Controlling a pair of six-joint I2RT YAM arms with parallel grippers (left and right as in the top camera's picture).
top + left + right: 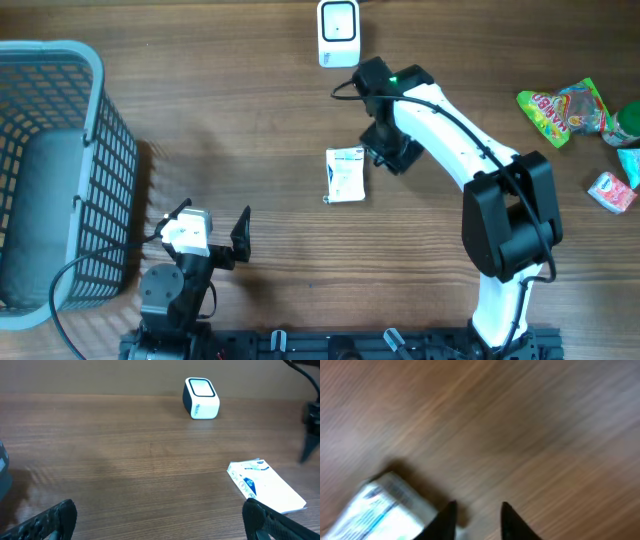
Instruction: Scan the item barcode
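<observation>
So, pickup step here: the white-and-blue packet [346, 174] lies flat mid-surface, just beside my right gripper [477, 510], jaws narrowed over bare wood, grasping nothing. Left gripper [160, 527] sits released. Next I need jaws around the packet's edge, then the scanner [338, 32] at the far edge.

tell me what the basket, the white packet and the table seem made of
basket: likely moulded plastic, pale blue-grey, matte, open grid walls.
white packet: seems thin printed film or paper, flat with blue print.
table: wood or wood-look laminate, brown grain lines; which, cannot tell.
</observation>
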